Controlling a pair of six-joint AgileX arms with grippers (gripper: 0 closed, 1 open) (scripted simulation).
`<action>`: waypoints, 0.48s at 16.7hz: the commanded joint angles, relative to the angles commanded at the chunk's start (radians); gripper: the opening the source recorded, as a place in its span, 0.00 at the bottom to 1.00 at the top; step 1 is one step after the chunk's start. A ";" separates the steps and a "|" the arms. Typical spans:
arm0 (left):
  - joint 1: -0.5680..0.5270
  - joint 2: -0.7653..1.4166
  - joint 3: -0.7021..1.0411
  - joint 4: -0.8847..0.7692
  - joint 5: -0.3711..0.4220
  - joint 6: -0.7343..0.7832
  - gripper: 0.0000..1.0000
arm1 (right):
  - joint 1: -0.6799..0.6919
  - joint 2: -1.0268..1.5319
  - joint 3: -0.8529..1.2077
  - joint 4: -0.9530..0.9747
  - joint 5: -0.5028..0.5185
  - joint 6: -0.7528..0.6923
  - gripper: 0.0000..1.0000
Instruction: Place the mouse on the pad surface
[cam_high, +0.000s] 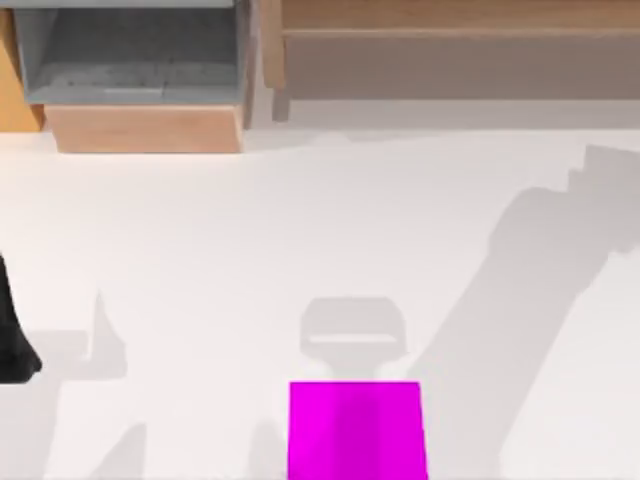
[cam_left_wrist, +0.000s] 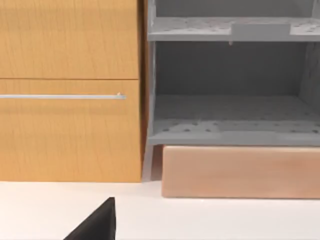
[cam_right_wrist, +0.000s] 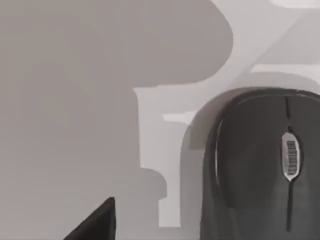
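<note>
1. Magenta pad: flat on the white tabletop at the top view's near edge, bare.
2. Mouse: dark, grey scroll wheel, seen close under the right wrist camera; resting or lifted, cannot tell.
3. Right end effector: finger state cannot be told.
4. Left arm: parked at the tabletop's left edge.
5. Risk: a weak hold could let the rounded mouse slip short of the pad.

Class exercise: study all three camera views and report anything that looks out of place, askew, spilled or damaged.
Nothing looks spilled, askew or damaged. The magenta pad lies flat and square at the table's near edge, bare. The dark mouse appears in the right wrist view, resting upright on the white table surface, not on the pad.
</note>
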 joint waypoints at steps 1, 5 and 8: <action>0.000 0.000 0.000 0.000 0.000 0.000 1.00 | 0.000 0.008 -0.032 0.040 0.000 0.000 1.00; 0.000 0.000 0.000 0.000 0.000 0.000 1.00 | 0.000 0.022 -0.083 0.097 0.000 0.000 1.00; 0.000 0.000 0.000 0.000 0.000 0.000 1.00 | 0.000 0.022 -0.083 0.097 0.000 0.000 0.92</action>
